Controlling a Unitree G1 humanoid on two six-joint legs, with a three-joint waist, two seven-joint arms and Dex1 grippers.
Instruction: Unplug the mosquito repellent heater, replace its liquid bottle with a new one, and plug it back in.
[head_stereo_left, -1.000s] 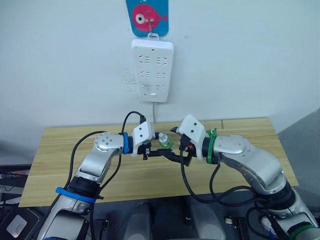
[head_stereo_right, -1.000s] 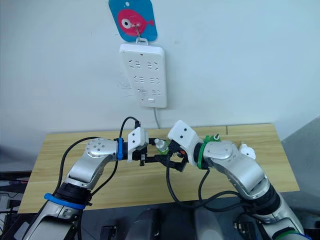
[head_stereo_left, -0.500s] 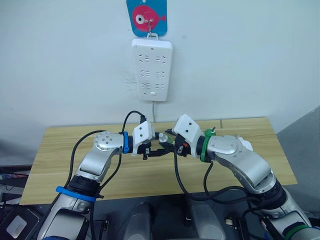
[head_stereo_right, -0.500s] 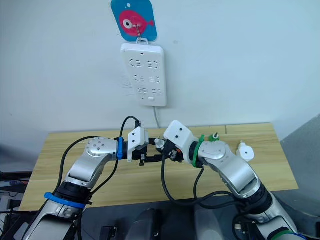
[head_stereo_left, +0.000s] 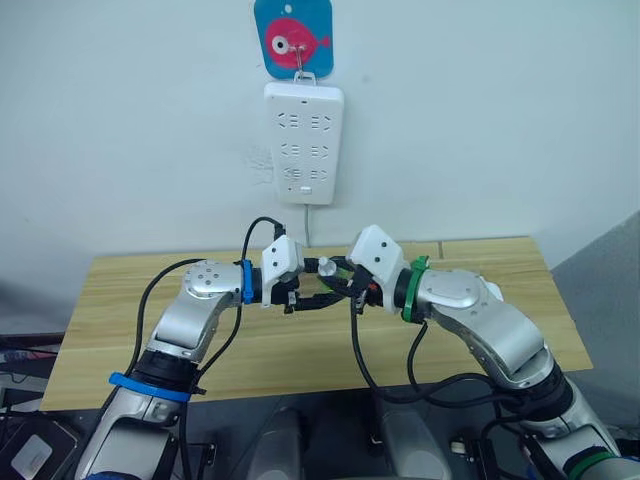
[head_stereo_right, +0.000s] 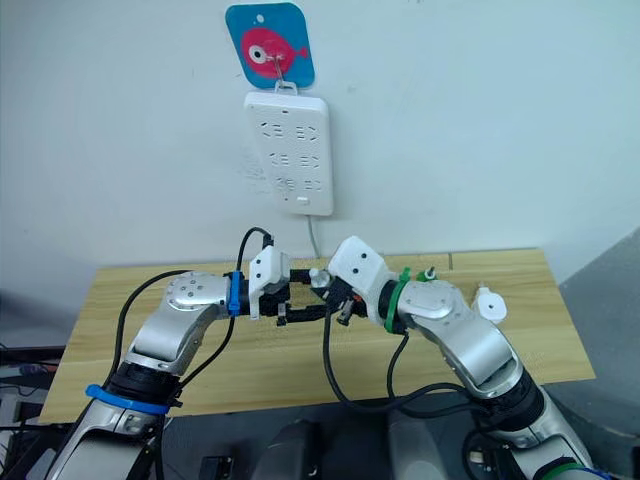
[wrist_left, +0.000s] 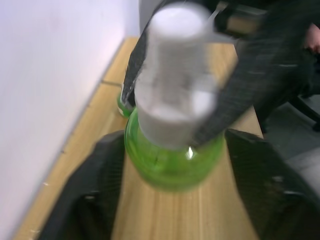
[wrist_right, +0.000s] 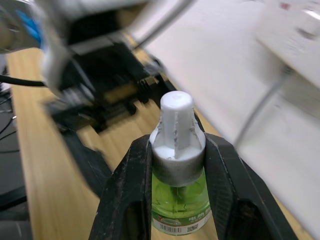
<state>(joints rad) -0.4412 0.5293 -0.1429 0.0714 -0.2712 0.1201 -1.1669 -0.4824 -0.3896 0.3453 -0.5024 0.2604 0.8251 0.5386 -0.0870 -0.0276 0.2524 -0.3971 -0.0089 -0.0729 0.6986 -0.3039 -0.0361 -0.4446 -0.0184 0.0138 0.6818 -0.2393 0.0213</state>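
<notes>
Green bottle: the new one (wrist_right: 179, 192), translucent body with a whitish screw cap, held in the air above the table (head_stereo_left: 120, 300) between the two arms, in front of the wall.
Right gripper (wrist_right: 177, 165): clamped on the new one, one black finger on each side of the cap's collar and the bottle's shoulder; lower edge of the label in view just above the frame edge.
Left gripper (wrist_left: 172, 165): black fingers (wrist_left: 95, 185) flanking the green body of the same bottle, blurred; contact hard to make out, so cannot tell whether closed on it.
Head views: both grippers meeting just under the power strip (head_stereo_left: 303, 142); bottle mostly hidden by the fingers, only the whitish cap tip (head_stereo_left: 326, 265) visible.
Second green bottle (wrist_left: 123, 104): standing on the table near the wall, mostly hidden behind a black finger; top visible beside the right arm's green band.
Mosquito repellent heater (head_stereo_right: 489, 303): small white unit lying on the table beside the right forearm, partly hidden by the arm; prongs too small to make out.
Power strip: white, hanging on the wall under a blue fish card (head_stereo_left: 294, 36), sockets unoccupied, cord running down behind the grippers.
</notes>
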